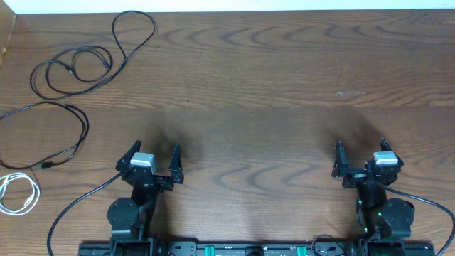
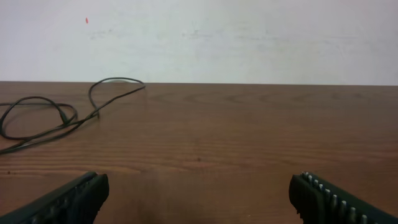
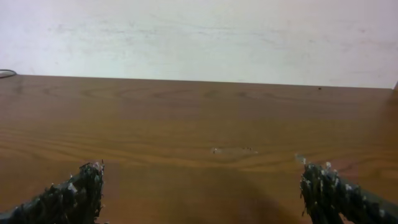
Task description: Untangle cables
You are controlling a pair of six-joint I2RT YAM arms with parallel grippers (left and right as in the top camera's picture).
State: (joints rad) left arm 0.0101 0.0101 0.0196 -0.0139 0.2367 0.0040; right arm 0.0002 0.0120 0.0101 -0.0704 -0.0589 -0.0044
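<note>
Wooden desk (image 1: 270, 85). Two black cables (image 1: 87, 128) lie in loose loops over its far-left area. Left fingers (image 2: 71, 200) and right fingers (image 3: 68, 198) are spread wide at the near edge, released, holding nothing. A white cable (image 1: 35, 190) lies coiled at the left edge.

Left hand (image 1: 155, 148) spread wide, right hand (image 1: 360, 144) likewise

Overhead: straight down on table (image 1: 284, 85). Wrist cams: low, facing far wall (image 2: 249, 37). Left wrist, overhead share black cable (image 2: 115, 78).
</note>
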